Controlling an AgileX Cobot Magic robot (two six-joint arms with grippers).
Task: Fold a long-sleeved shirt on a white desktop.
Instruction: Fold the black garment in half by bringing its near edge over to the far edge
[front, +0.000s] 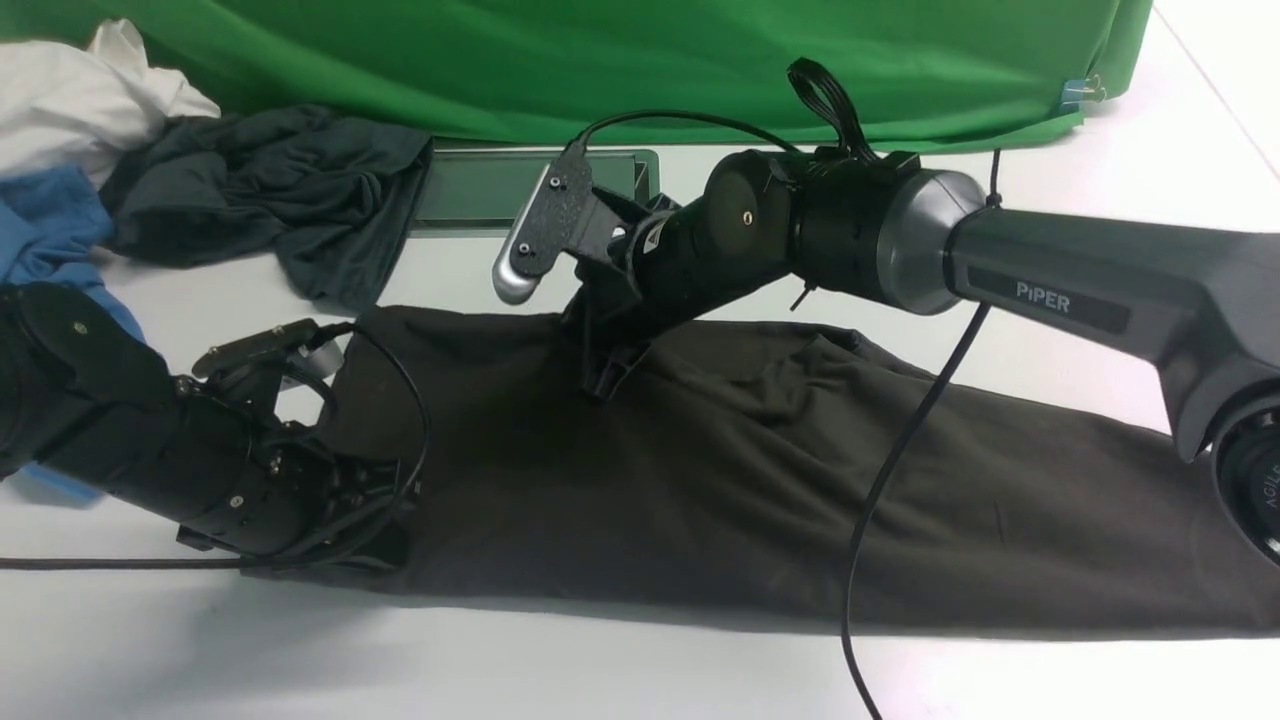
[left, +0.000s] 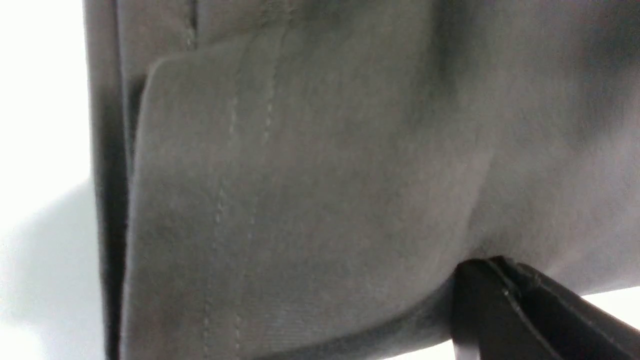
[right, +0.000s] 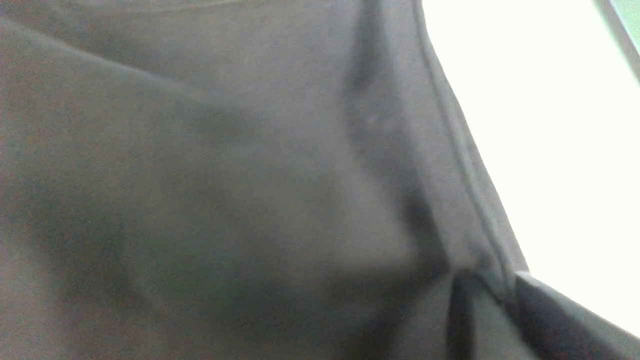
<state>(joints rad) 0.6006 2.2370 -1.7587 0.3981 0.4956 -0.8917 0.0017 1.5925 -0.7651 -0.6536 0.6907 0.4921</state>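
Observation:
The long-sleeved shirt (front: 750, 480), dark brownish-olive, lies as one long folded band across the white desktop (front: 600, 670). My left gripper (front: 392, 535) is at the band's near left corner. In the left wrist view its jaws (left: 492, 265) are shut on the shirt (left: 300, 175) at its edge, beside a stitched hem. My right gripper (front: 603, 385) reaches down onto the band's far edge, left of the middle. In the right wrist view its fingers (right: 530, 295) stand a little apart, with the hem of the shirt (right: 200, 175) loose between them, next to bare desktop (right: 550, 125).
A dark slate-grey garment (front: 270, 190), a blue garment (front: 45, 225) and a white cloth (front: 80, 95) are heaped at the far left. A green cloth (front: 600, 60) runs along the back, with a silver-framed hatch (front: 490, 190) before it. The right arm's cable (front: 880, 500) hangs over the shirt.

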